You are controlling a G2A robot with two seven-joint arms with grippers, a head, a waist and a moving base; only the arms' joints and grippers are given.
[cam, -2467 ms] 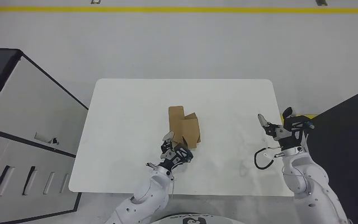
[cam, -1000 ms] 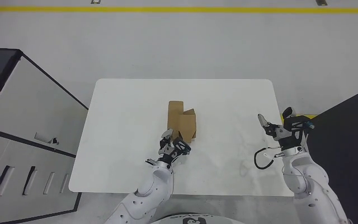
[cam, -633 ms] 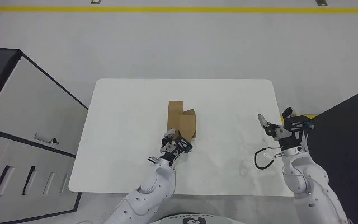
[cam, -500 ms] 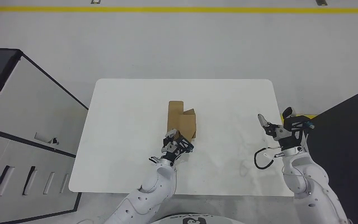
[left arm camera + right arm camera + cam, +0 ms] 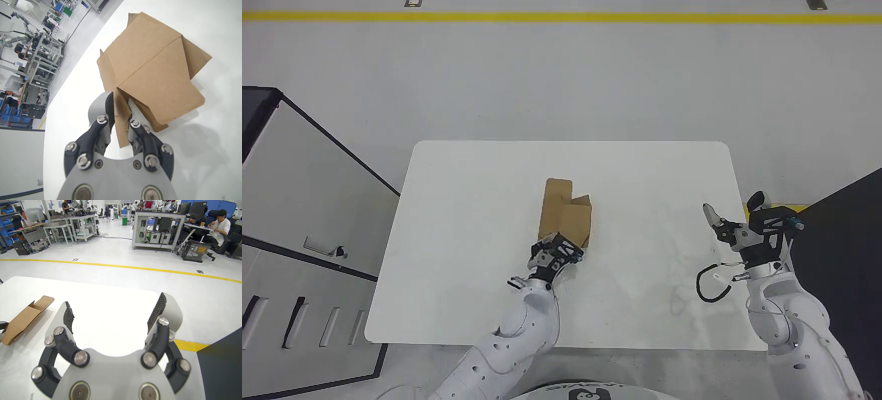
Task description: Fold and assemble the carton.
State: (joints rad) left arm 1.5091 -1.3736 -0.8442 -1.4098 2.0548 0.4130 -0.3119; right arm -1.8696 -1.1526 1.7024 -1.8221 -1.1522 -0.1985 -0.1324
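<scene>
A brown cardboard carton (image 5: 564, 212) lies mostly flattened near the middle of the white table (image 5: 462, 200), with flaps sticking out at its far and near ends. My left gripper (image 5: 555, 249) is at the carton's near end, closing on a side flap of the carton (image 5: 151, 75), which passes between its fingers (image 5: 109, 106). My right gripper (image 5: 731, 221) hovers open at the table's right edge, far from the carton (image 5: 24, 317), with nothing between its fingertips (image 5: 115, 311).
A black cable loop (image 5: 709, 283) hangs over the table from the right arm. A light grey cabinet (image 5: 292, 250) stands left of the table and a dark panel (image 5: 852, 230) to the right. Bare table surface surrounds the carton on all sides.
My left gripper moved forward to the carton's near end and is closing on its flap. The carton shifted slightly left and away. The right arm stayed still.
</scene>
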